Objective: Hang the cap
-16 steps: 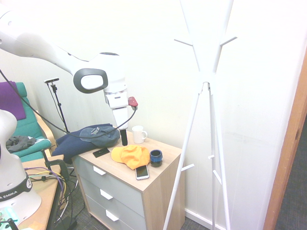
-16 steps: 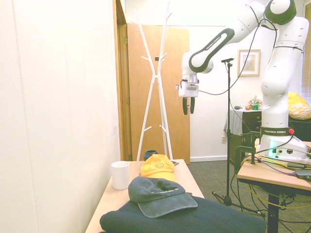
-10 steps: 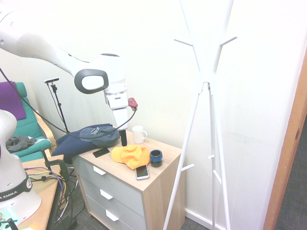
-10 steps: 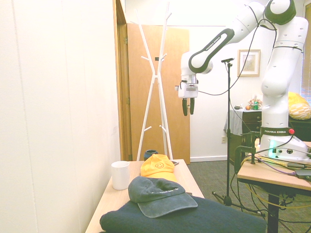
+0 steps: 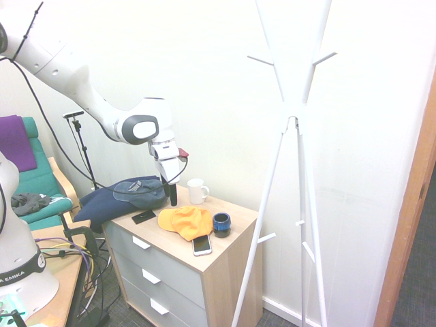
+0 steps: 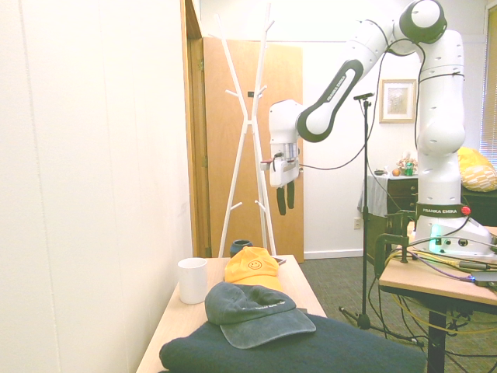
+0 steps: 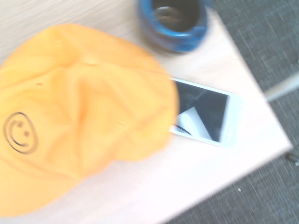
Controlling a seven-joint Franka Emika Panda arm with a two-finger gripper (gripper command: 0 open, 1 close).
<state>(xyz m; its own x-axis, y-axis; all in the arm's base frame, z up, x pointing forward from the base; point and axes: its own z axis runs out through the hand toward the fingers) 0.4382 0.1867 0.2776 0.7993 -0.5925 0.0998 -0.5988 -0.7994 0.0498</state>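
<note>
First exterior view: the orange cap [image 5: 184, 222] lies near the table's [image 5: 225, 248] front edge, between a black card [image 5: 143, 216] and the blue cup [image 5: 221, 223], its edge over a phone [image 5: 201, 244]. The pincer [image 5: 172, 197] hangs above the front edge, touching nothing. It should probably come down on the crown, clear of the phone.

Second exterior view: the pincer [image 6: 284, 198] points down, fingers apart and empty, well above the cap [image 6: 251, 269].

Wrist view: the cap [image 7: 79, 121] takes up the left half of the frame, smiley showing, overlapping the phone [image 7: 205, 116].
</note>
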